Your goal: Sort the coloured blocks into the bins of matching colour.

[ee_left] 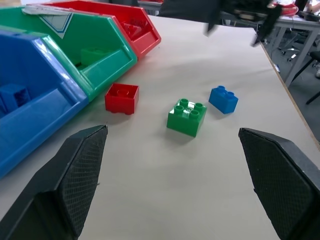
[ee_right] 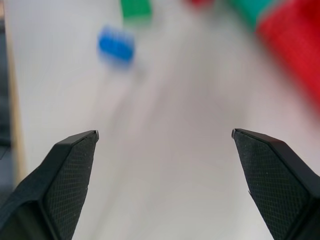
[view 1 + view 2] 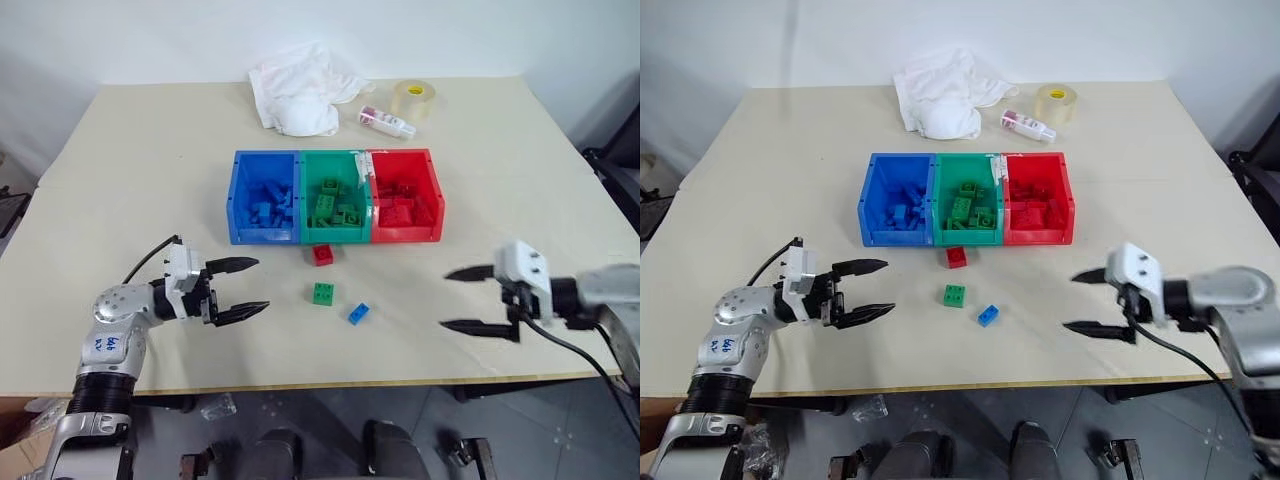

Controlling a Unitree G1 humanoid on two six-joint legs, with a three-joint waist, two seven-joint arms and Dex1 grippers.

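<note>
Sorting is mostly done, judging by the contents: the blue bin (image 3: 264,196), green bin (image 3: 335,196) and red bin (image 3: 405,196), joined in a row mid-worktop (image 3: 140,160), each hold a pile of bricks of their own colour. Three bricks remain loose on the worktop in front of the bins: a red block (image 3: 322,254) just before the green bin's front wall, a green block (image 3: 323,293) nearer the robot, and a blue block (image 3: 358,313) just beside the green one, toward the robot's right. Left claw (image 3: 243,288) hovers low over the worktop to the left of the loose bricks, fingers spread wide, holding nothing; its wrist camera looks straight at all three bricks. Right claw (image 3: 462,298) sits well off to the right, also spread and empty. Remaining work, as I judge it: three picks and three drops. Behind the bins: a crumpled white cloth (image 3: 300,92), a small bottle (image 3: 386,121) lying on its side with a label too small to read, and a clear tape roll (image 3: 414,100). Handwritten marks on the left forearm are not legible. A white sticker on the green bin's rim cannot be read.
</note>
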